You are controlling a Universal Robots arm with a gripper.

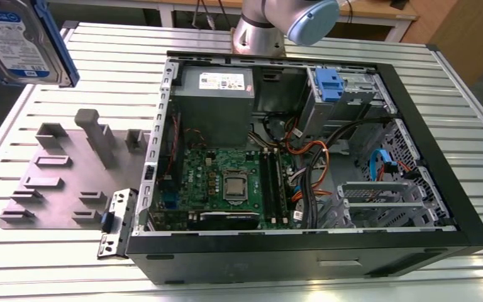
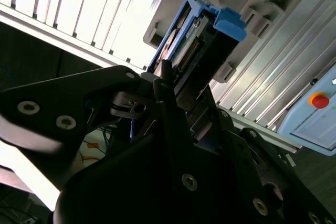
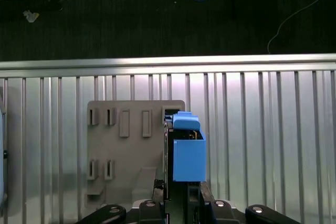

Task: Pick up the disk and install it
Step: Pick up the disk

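- I see my tool clenched on the blue-framed silver rectangular metal disk, upper left of the exterior view
- Open black metal computer case sits centre frame

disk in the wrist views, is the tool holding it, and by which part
Yes. The tool is clamped on the disk at the end nearest the wrist. The disk's blue tab end sticks out free.
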